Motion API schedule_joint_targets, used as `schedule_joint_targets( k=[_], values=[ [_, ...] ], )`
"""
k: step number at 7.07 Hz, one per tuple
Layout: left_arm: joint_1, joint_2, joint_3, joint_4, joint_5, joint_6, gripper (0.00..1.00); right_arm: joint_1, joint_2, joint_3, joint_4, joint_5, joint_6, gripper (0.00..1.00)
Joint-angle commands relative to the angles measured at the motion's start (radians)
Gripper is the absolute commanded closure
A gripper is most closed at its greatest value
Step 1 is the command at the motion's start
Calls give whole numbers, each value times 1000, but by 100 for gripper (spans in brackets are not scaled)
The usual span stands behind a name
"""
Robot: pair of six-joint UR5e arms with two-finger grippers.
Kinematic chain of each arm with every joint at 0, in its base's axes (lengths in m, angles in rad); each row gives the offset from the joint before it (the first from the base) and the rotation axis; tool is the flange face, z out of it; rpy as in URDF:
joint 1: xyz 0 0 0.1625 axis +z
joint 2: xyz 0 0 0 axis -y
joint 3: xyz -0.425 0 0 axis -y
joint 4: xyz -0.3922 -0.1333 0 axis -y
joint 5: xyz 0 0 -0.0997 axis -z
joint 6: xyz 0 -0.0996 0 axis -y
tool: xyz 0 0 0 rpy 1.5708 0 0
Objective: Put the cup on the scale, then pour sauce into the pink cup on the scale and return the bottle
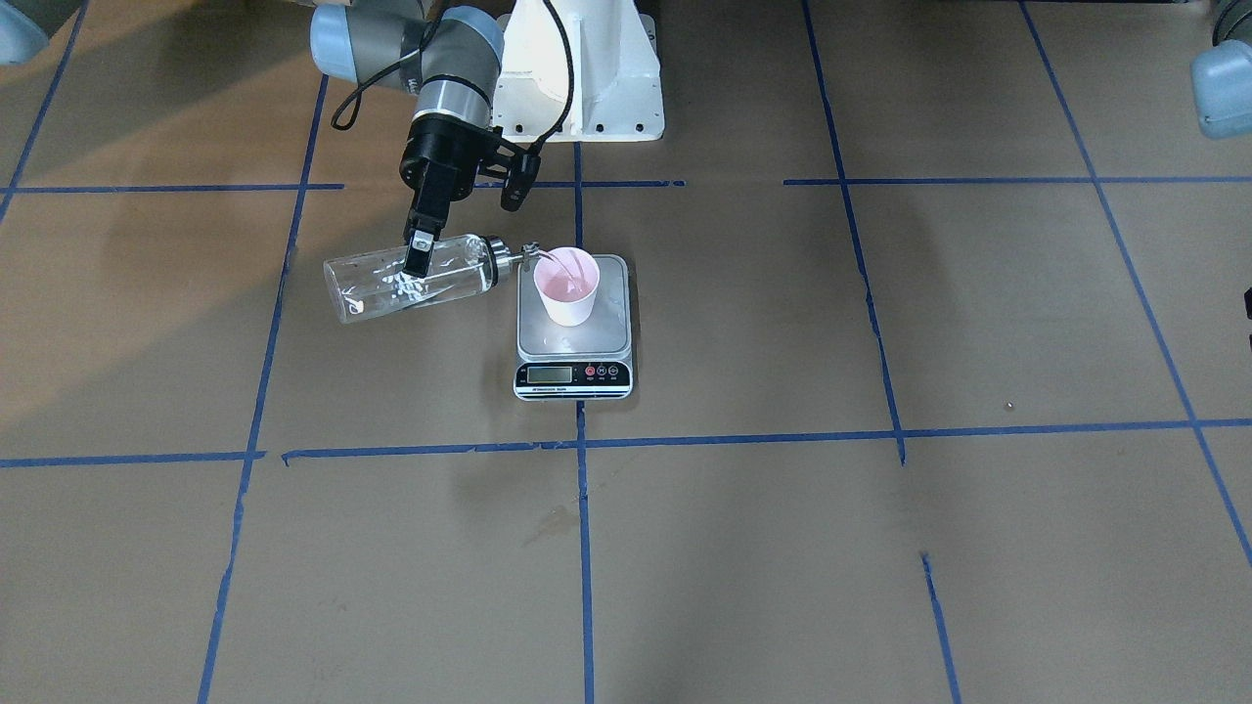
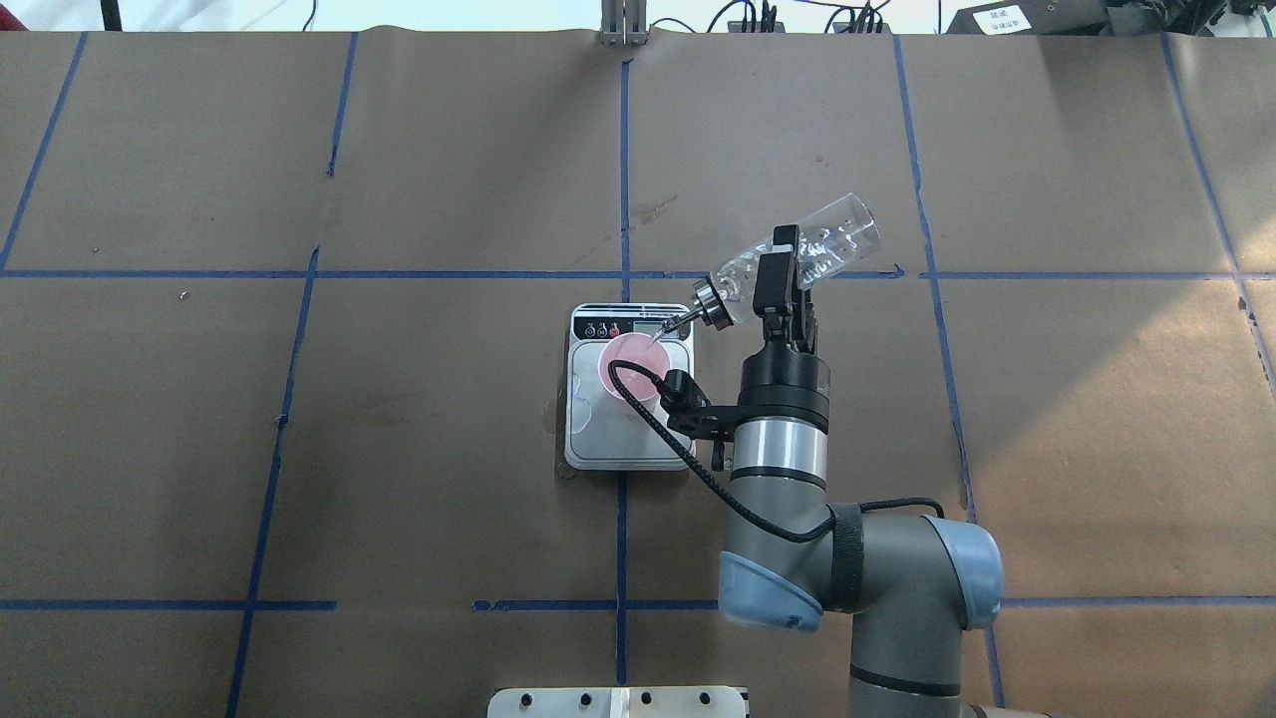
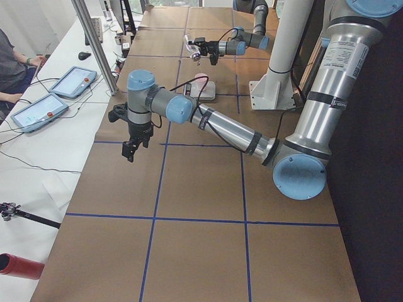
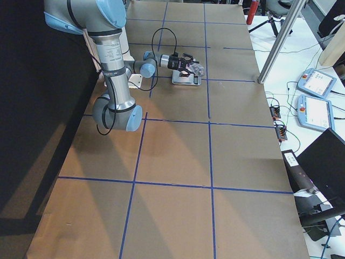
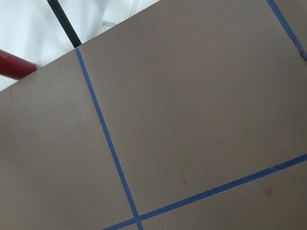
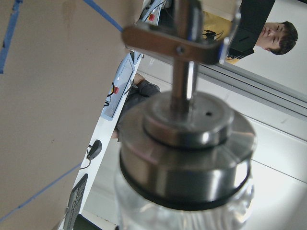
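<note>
So the bottle (image 1: 372, 286) is tipped nearly flat, sticking out sideways from the right hand (image 1: 419, 256). The hand is clamped across the glass body about halfway along. The bottle's spout (image 1: 533, 252) reaches over the rim of the pink cup (image 1: 567, 288), which stands upright on the plate of the scale (image 1: 548, 337), just beside the hand. The scale sits flat on the counter (image 1: 782, 538). The left hand (image 3: 130, 151) hangs over bare counter well apart from all that, and I can't tell if it's open or closed.
</note>
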Motion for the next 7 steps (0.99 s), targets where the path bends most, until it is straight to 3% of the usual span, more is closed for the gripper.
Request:
schedule_joint_targets(
  k=[1, 3, 5, 7],
  values=[
    [0, 0, 4, 0, 0, 0, 0, 0, 3, -1, 0, -28, -75, 100],
    [0, 0, 4, 0, 0, 0, 0, 0, 5, -2, 56, -14, -42, 100],
    [0, -2, 2, 1, -2, -3, 0, -7, -3, -54, 170, 21, 123, 100],
    [-2, -2, -5, 3, -26, -9, 0, -14, -11, -58, 195, 59, 313, 100]
  ],
)
